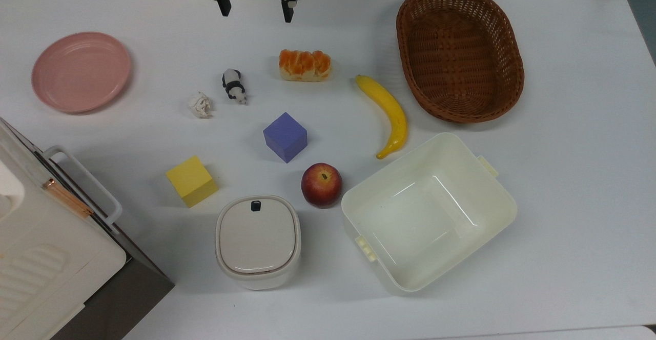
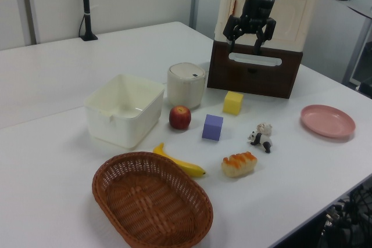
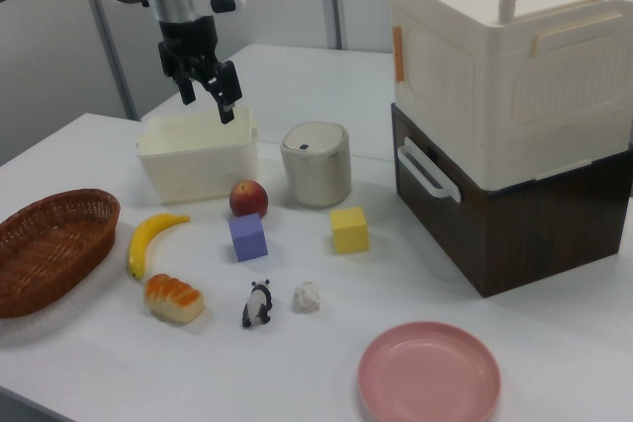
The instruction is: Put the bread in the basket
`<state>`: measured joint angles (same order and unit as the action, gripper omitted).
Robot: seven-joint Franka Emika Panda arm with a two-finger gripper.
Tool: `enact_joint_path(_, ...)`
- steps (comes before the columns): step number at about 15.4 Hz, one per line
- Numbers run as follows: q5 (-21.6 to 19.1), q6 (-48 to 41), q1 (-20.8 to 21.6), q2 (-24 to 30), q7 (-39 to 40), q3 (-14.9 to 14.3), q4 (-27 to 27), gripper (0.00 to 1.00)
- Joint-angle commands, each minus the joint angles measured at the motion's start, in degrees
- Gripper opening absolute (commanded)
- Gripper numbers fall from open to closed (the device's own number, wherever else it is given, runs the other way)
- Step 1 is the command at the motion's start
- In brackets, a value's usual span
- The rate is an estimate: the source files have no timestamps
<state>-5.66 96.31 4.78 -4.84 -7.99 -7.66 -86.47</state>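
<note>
The bread (image 1: 304, 65) (image 2: 239, 164) (image 3: 174, 297), a small lumpy loaf with an orange-brown top and pale sides, lies on the white table. The basket (image 1: 459, 53) (image 2: 152, 199) (image 3: 51, 244), dark-brown wicker and oval, stands empty to the top view's right of the bread, past a banana. My gripper (image 1: 256, 13) (image 2: 247, 42) (image 3: 207, 103) hangs open and empty high above the table, near the top view's upper edge, above and slightly left of the bread.
Banana (image 1: 388, 113), purple cube (image 1: 285, 136), apple (image 1: 321, 184), yellow cube (image 1: 192, 180), panda toy (image 1: 234, 85) and paper ball (image 1: 200, 104) dot the middle. A cream tub (image 1: 428, 211), lidded pot (image 1: 258, 240), pink plate (image 1: 80, 71) and stacked boxes (image 1: 46, 247) stand around.
</note>
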Motion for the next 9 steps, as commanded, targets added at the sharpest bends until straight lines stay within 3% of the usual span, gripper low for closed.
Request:
enact_joint_path(1,0.2,-0.9,-0.8,1.8,1.0,1.9,-1.2,1.00)
enact_joint_path(9,0.1,-0.9,-1.1,2.6,1.0,2.0,-2.1,1.00)
